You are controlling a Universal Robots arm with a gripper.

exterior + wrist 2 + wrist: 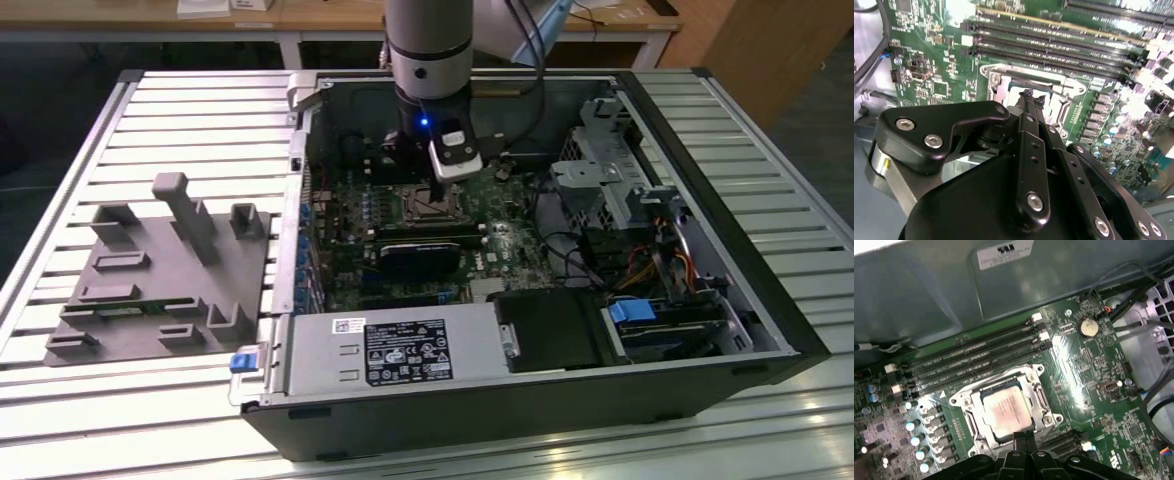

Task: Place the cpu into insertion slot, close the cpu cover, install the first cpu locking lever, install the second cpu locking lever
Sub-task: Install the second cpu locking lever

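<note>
On slatted metal table point(160, 120), open computer case point(747, 290)

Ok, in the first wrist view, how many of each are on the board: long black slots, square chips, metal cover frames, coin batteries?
Long narrow black memory slots: 4
Small square silvery-grey cpu: 1
Thin silvery metal cpu cover frame around the chip: 1
Round silver coin battery: 1
Total: 7
</note>
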